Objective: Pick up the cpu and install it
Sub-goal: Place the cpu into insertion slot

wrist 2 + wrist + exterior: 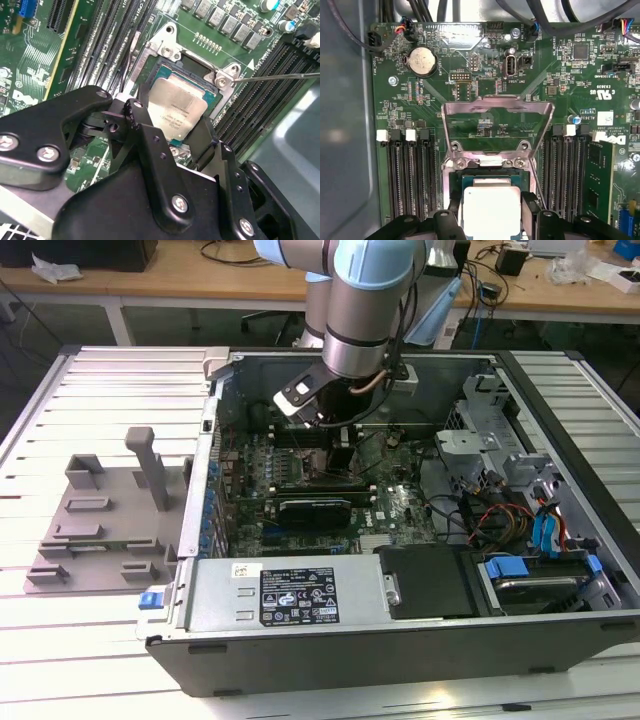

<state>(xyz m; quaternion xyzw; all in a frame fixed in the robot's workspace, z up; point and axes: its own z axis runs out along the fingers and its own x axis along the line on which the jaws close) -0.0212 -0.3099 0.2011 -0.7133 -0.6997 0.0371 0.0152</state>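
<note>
In the exterior view, the arm was reaching down into the open computer case with the gripper low over the motherboard. The grey plastic tray sat out on the table, well off to the exterior view's left. The chip itself couldn't be made out from there.

The second wrist view was way more useful. The cpu lay flat, silver lid up, right between the two black fingers of the gripper. The jaws were drawn in narrow and pressed on two opposite edges, so it looked like a real hold. The chip sat straight over the opening of the socket frame, edges pretty much square with it. Whether it was seated or just above the socket was honestly hard to call. The thin retention lever stuck out to the side, clear of the fingers.

In the first wrist view it was the same story: the cpu was pinched in the gripper, and the load plate was flipped up and open on the far side of the socket, out of the way. DIMM slots ran down both sides, and a memory module stood well apart from the chip.
</note>
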